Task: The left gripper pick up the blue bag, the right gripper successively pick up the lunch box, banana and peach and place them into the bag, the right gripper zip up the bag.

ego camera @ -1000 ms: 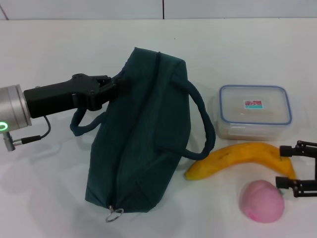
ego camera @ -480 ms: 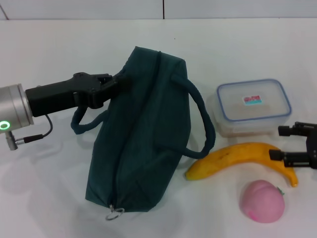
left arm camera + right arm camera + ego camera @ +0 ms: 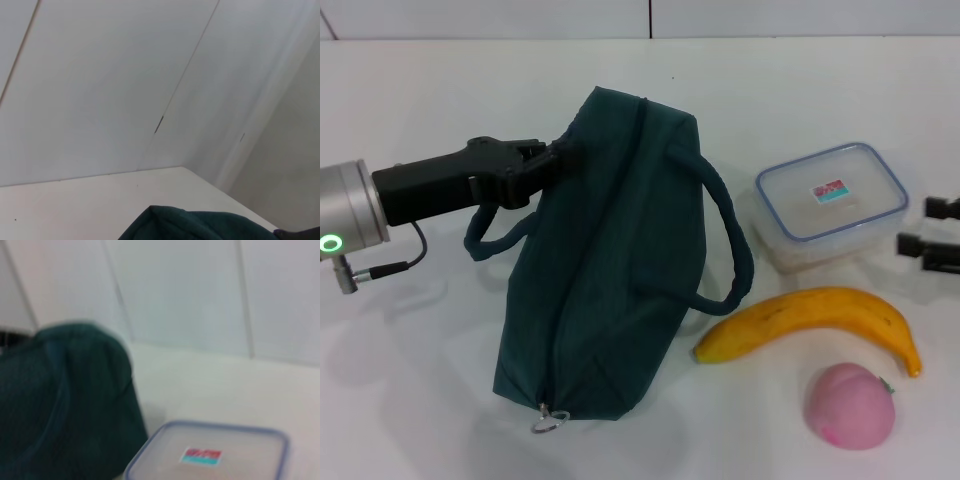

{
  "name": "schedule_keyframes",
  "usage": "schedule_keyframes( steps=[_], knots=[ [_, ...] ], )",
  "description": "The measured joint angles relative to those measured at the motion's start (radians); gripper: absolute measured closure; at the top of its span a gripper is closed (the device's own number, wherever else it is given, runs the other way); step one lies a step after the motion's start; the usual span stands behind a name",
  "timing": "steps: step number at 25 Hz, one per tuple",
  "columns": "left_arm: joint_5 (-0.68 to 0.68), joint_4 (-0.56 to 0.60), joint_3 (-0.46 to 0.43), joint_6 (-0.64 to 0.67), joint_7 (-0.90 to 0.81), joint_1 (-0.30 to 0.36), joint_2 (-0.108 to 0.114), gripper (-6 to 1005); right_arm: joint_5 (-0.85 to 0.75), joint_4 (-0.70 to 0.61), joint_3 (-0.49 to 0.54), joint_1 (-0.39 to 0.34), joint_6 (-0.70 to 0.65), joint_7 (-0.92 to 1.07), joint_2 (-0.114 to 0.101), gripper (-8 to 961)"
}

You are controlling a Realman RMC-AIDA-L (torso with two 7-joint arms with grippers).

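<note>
The blue bag lies zipped on the white table, its ring pull at the near end. My left gripper is shut on the fabric at the bag's far left edge. In the left wrist view only a corner of the bag shows. The lunch box sits right of the bag, turned slightly askew. My right gripper stands open at the box's right end, its fingers apart. In the right wrist view the lunch box is close below, with the bag beside it. The banana and peach lie nearer me.
One bag handle arches toward the lunch box, the other handle hangs below my left gripper. A white wall rises behind the table's far edge.
My right gripper has moved away from beside the peach and banana to the lunch box's right end. The box has shifted and turned. The bag's gripped edge has shifted slightly.
</note>
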Motion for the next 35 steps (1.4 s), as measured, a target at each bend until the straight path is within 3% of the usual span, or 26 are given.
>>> schedule_keyframes(
  steps=[4,8,10,18,25,31,35],
  knots=[
    [0.0,-0.003,0.0,0.0,0.0,-0.007,0.0,950,0.033,0.036,0.162,-0.026,-0.037,0.003,0.015,227],
    [-0.001,-0.007,0.005,0.0,0.0,-0.016,0.0,950,0.156,0.194,0.345,-0.035,-0.039,0.006,0.032,229],
    [0.0,-0.007,0.007,0.001,0.0,-0.017,0.0,950,0.226,0.291,0.387,-0.035,-0.027,0.007,0.039,231],
    [-0.001,-0.009,0.01,0.004,0.045,-0.021,-0.002,950,0.308,0.43,0.383,0.014,0.129,0.09,0.094,235],
    [-0.002,-0.009,0.022,0.009,0.077,-0.028,-0.003,951,0.308,0.516,0.383,0.067,0.162,0.114,0.099,260],
    [-0.003,-0.009,0.025,0.011,0.079,-0.032,-0.003,951,0.311,0.523,0.391,0.07,0.179,0.124,0.104,359],
    [-0.003,-0.009,0.025,0.01,0.08,-0.033,-0.003,951,0.331,0.524,0.396,0.067,0.185,0.129,0.104,363]
  ],
)
